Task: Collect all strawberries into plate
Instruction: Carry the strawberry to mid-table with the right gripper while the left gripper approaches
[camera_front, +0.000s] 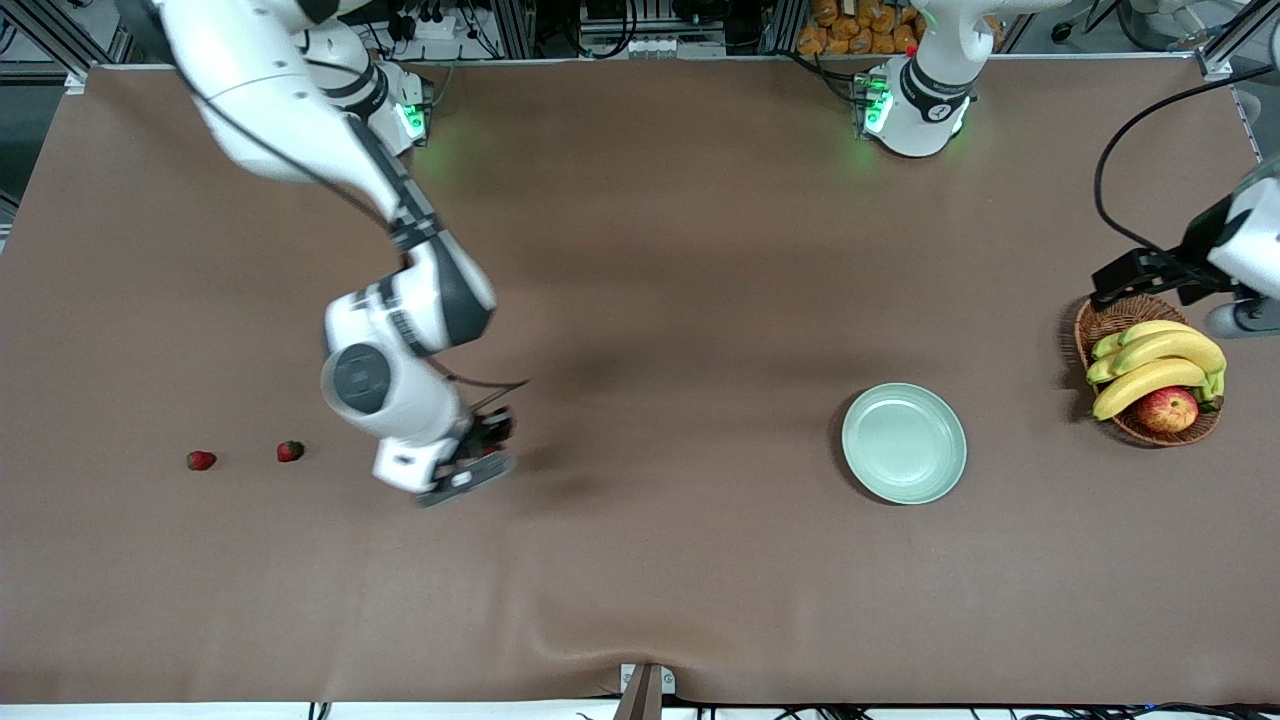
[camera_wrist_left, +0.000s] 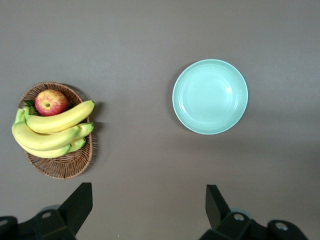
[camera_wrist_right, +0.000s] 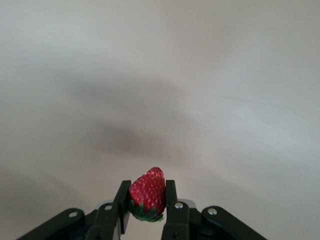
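Observation:
A red strawberry (camera_wrist_right: 148, 192) with a green cap is clamped between the fingers of my right gripper (camera_wrist_right: 146, 188). In the front view that gripper (camera_front: 487, 450) hangs over the table, toward the right arm's end. Two more strawberries (camera_front: 290, 451) (camera_front: 201, 460) lie on the cloth beside it, closer to that end. The pale mint plate (camera_front: 904, 443) sits toward the left arm's end with nothing in it, and it also shows in the left wrist view (camera_wrist_left: 210, 96). My left gripper (camera_wrist_left: 149, 190) waits high above the cloth near the basket, open and holding nothing.
A brown wicker basket (camera_front: 1100, 325) with bananas (camera_front: 1150, 365) and an apple (camera_front: 1167, 409) stands at the left arm's end of the table, beside the plate. Brown cloth covers the whole table.

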